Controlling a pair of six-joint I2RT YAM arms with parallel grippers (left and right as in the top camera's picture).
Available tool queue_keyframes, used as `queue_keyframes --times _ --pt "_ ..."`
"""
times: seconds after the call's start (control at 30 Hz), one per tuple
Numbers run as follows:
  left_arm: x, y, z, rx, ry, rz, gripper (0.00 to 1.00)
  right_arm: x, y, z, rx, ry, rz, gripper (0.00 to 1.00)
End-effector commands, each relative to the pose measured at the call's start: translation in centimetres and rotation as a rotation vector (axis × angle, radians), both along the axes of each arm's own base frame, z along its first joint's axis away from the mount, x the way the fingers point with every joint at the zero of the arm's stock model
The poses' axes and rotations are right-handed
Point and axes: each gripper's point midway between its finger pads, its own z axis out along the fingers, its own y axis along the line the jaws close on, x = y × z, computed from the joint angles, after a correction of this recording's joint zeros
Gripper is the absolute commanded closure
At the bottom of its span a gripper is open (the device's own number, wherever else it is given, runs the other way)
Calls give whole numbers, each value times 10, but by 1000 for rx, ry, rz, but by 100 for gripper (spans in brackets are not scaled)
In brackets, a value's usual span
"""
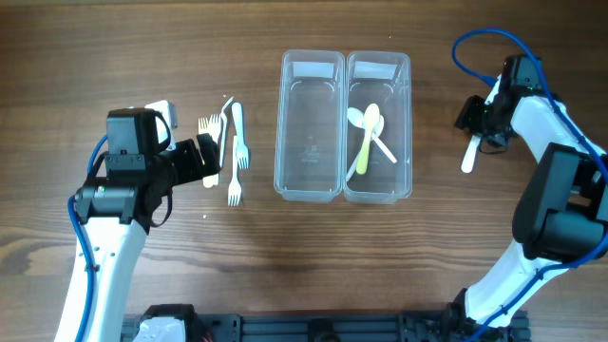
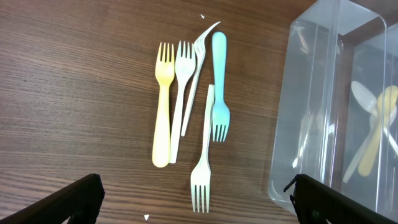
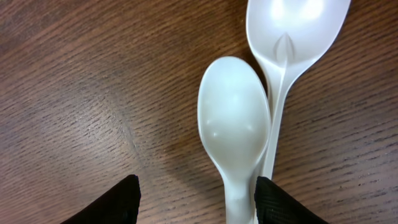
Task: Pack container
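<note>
clear plastic container [image 1: 309, 133] sat mid-table, a yellow spoon [image 1: 367, 141] and a white spoon [image 1: 380, 144] in its right bin, five forks [image 2: 186, 106] lying between it and the left gripper's [image 1: 209, 161] wide-released jaws, while the right gripper's [image 3: 198, 199] parted jaws loosely straddled one of two white spoons [image 3: 235, 124] lying side by side.

Clear container [image 1: 309, 133], yellow fork [image 2: 163, 112], blue fork [image 2: 219, 87]

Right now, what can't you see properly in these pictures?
Right wrist view: the white spoons lose their handles past the bottom edge.
Overhead: the right gripper covers their bowls.
Left wrist view: the container blurs the packed spoons behind its wall.
</note>
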Motion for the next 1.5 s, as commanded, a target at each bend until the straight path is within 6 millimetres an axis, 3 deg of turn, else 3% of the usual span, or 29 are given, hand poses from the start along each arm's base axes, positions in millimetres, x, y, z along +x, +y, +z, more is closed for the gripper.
queue_keyframes --times 0.0,0.4,0.57,0.73,0.97,1.03,1.2,1.47 --pt "4 0 7 -4 -18 -14 0 -16 7 -23 25 61 -6 41" --pt "5 0 7 -4 -19 -14 0 -3 23 -18 90 -4 97 36" --pt "5 0 7 -3 -19 -13 0 -1 22 -15 86 -11 95 44" --pt "5 0 7 -3 -19 -13 0 4 22 8 77 -61 97 43" --pt "5 0 7 -3 -19 -13 0 13 45 59 60 -172 190 40" --pt "5 0 7 -4 -19 -14 0 12 51 65 39 -181 231 39" --pt "5 0 7 -3 -19 -13 0 3 47 44 -85 -80 242 38" --pt "4 0 7 -3 -18 -13 0 3 36 32 -126 -48 218 35"
